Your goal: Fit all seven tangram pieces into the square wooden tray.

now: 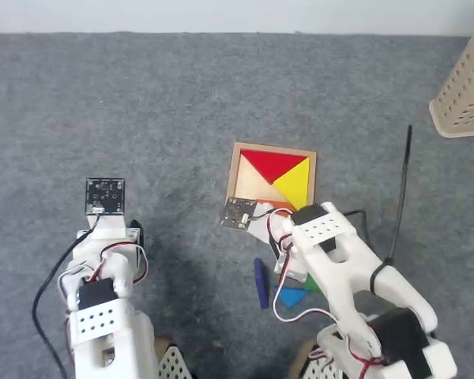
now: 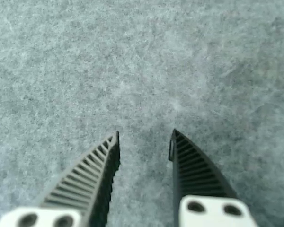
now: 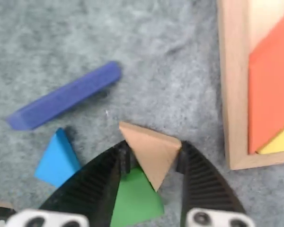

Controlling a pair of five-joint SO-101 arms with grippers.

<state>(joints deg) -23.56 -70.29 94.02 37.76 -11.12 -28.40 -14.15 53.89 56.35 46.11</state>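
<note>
The tray (image 1: 272, 147) is pale wood, with a red piece (image 1: 270, 164), yellow piece (image 1: 296, 188) and orange piece (image 3: 270, 94); dark blue bar (image 3: 66, 97), light blue triangle (image 3: 56, 158), green piece (image 3: 135, 201), tan triangle (image 3: 154, 149); mottled grey carpet (image 1: 182, 103); black ribbed fingers (image 2: 92, 182).

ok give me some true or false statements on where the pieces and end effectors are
1. The right end effector holds the tan triangle. True.
2. The dark blue piece lies inside the wooden tray. False: it lies on the carpet outside it.
3. The red piece sits in the tray. True.
4. The left end effector grips the green piece. False: it is open over bare carpet; the green piece lies by the right end effector.
</note>
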